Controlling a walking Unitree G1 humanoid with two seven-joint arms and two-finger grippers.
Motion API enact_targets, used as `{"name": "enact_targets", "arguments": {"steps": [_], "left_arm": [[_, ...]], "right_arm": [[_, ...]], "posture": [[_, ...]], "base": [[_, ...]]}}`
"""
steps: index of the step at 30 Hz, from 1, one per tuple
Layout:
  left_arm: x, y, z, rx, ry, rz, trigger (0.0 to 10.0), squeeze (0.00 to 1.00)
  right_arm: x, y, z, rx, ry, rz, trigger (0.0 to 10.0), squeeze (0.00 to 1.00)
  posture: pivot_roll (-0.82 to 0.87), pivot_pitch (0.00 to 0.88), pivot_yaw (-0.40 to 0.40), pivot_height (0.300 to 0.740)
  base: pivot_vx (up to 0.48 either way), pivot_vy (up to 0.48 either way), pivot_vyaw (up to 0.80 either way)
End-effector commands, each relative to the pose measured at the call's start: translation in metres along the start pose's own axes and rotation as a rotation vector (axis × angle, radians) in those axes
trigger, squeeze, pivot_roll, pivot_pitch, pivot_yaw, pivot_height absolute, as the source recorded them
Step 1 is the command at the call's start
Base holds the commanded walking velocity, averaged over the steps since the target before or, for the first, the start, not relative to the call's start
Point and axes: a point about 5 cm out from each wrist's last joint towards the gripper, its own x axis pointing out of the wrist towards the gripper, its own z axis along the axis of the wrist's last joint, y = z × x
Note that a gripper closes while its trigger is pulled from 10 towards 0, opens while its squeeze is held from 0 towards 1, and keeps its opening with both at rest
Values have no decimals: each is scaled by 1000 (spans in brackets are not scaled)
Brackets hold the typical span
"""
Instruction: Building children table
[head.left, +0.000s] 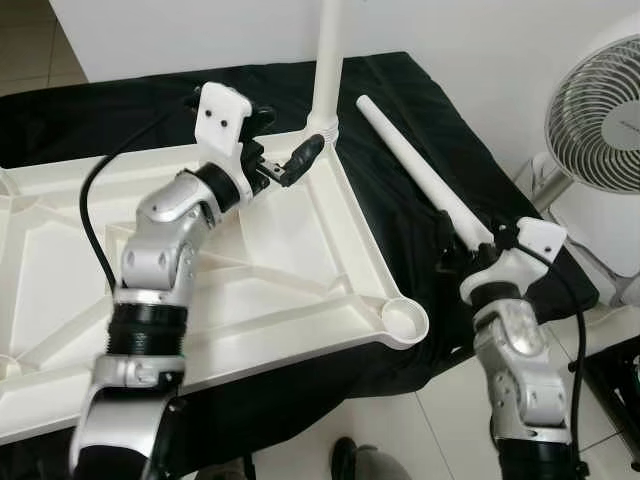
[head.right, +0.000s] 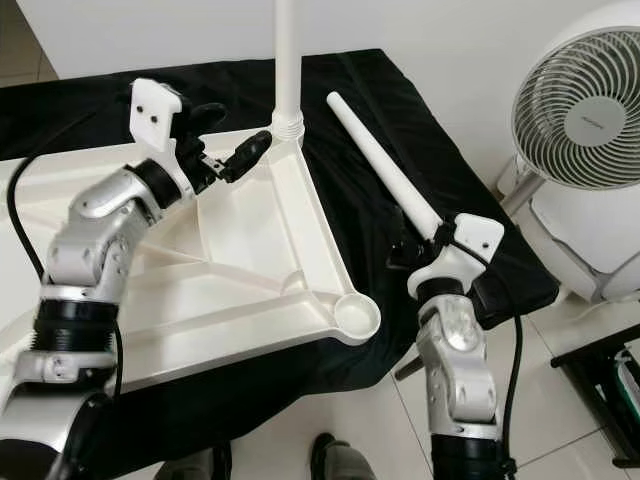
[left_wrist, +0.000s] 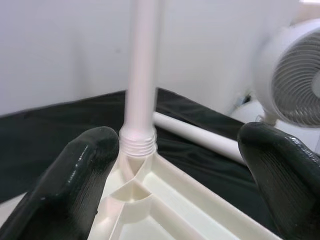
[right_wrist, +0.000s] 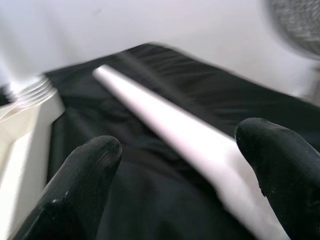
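While the right gripper (right_wrist: 175, 175) straddled the loose leg (head.right: 385, 170) lying on the black cloth (head.right: 420, 130), fingers spread, an off-centre closure risked rolling it away; the left gripper (left_wrist: 185, 170) gaped beside the installed leg (head.left: 327, 60).

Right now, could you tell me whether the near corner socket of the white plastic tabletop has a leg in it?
Empty: the round socket shows an open cup, while the loose white leg lies on the black cloth.

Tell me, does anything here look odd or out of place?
Nothing is broken or spilled. The table top lies upside down with one leg standing in its corner, while another leg lies loose on the black cloth beside it.
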Motion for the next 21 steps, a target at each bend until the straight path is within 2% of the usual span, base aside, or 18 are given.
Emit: {"name": "enact_targets", "arguments": {"steps": [1, 4, 6, 8, 10, 12, 14, 17, 19, 20, 21], "left_arm": [[-9, 1, -5, -36, 0, 89, 10000, 0], [-16, -1, -9, -57, -3, 140, 10000, 0], [-21, -5, -15, -46, 38, 194, 10000, 0], [-25, -10, -21, -88, 67, 164, 10000, 0], [-27, -12, -21, -50, 70, 147, 10000, 0], [-29, -17, -21, -45, 58, 116, 10000, 0], [-31, -20, -24, -52, 77, 105, 10000, 0], [-33, -28, -32, -80, 109, 82, 10000, 0], [-33, -31, -31, -93, 98, 84, 10000, 0], [-33, -31, -31, -93, 98, 84, 10000, 0], [-30, -34, -28, -46, 92, 82, 10000, 0]], "right_arm": [[-8, -7, 1, -3, -20, -58, 10000, 0], [-11, -4, 0, -13, -22, -64, 10000, 0], [-5, -4, 2, -44, -24, -90, 10000, 0], [2, -6, 4, -57, -5, -116, 10000, 0], [5, -7, 5, -67, -8, -116, 10000, 0], [4, -7, 6, -57, -34, -120, 10000, 0], [1, -5, 6, -44, -41, -110, 10000, 0], [-13, -4, -1, 10, -36, -102, 10000, 0], [-18, -5, -3, 30, -25, -114, 10000, 0], [-18, -5, -3, 30, -25, -114, 10000, 0], [-30, -7, -8, 46, -4, -133, 10000, 0]], "posture": [[51, 204, -45, 740], [50, 202, -46, 740], [47, 202, -54, 740], [44, 201, -62, 740], [41, 202, -68, 740], [37, 203, -82, 740], [20, 207, -85, 740], [16, 210, -81, 740], [16, 210, -81, 740], [16, 210, -81, 740], [24, 216, -69, 740]], "base": [[0, 0, 0], [0, 0, 0], [0, 0, 0], [0, 0, 0], [0, 0, 0], [0, 0, 0], [0, 0, 0], [0, 0, 0], [0, 0, 0], [0, 0, 0], [0, 0, 0]]}}
